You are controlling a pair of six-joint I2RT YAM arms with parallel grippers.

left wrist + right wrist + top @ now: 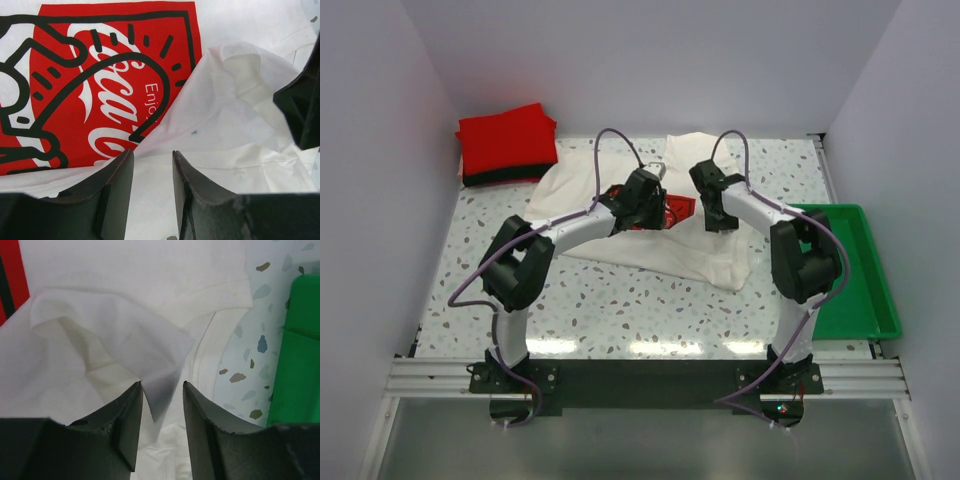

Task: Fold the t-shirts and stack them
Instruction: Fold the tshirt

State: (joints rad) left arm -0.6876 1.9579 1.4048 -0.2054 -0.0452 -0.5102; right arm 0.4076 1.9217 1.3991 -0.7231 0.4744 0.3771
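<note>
The cream-white t-shirt (650, 252) lies spread across the middle of the table, its red chest print (100, 80) facing up. A flap of the same t-shirt (115, 340) is lifted and folded over near the print. My left gripper (153, 152) hovers over the cloth just beside the print, jaws apart with only flat white cloth showing in the gap. My right gripper (162, 385) stands open too, a pointed corner of the lifted flap hanging between its fingers. A red folded t-shirt (507, 140) rests on a black one (500, 181) at the back left.
A green plastic tray (855, 270) sits at the right edge of the speckled table (620, 310), close to the right arm's elbow. Walls close in the left, right and back sides. Both grippers work close together over the shirt's chest.
</note>
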